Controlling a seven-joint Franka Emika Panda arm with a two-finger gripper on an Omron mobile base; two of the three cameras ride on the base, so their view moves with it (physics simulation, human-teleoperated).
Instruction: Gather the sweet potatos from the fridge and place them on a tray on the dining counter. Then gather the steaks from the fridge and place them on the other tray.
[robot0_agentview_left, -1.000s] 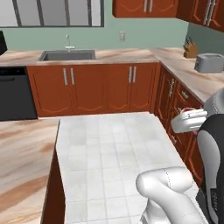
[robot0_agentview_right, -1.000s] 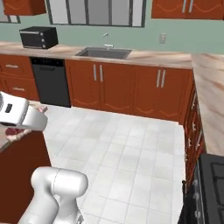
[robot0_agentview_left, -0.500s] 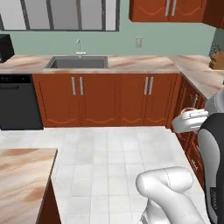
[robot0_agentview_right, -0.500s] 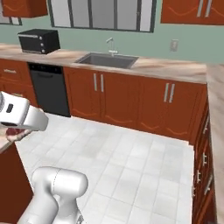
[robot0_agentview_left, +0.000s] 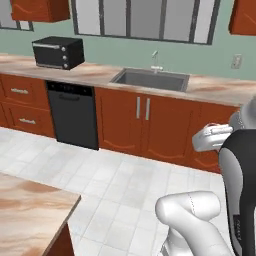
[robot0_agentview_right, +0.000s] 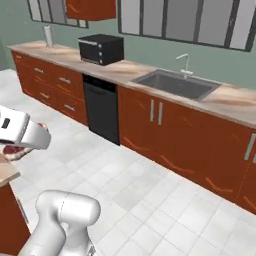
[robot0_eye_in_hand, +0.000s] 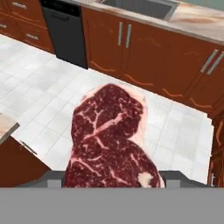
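**Steak carried past the wall counters**

Kitchen w/ white tile floor (robot0_agentview_left: 115, 175), red-brown cabinets, sink (robot0_agentview_left: 150, 79), black dishwasher (robot0_agentview_left: 72, 115), microwave (robot0_agentview_right: 101, 48). Dining counter (robot0_agentview_left: 25, 212) corner at lower left. Gripper (robot0_eye_in_hand: 114, 177) fingers spread wide, clamping steak (robot0_eye_in_hand: 111, 140) above floor. No legible writing.

Steak (robot0_eye_in_hand: 113, 140): lower end cut off by the bottom band in the hand view, so the fingertips and their contact with it are hidden. In the right base view just a red sliver of it (robot0_agentview_right: 14, 150) shows beneath the hand. Dining counter (robot0_agentview_left: 30, 212): one corner visible, the rest beyond the frame. Sink (robot0_agentview_left: 150, 80): basin interior seen from above, looks empty.
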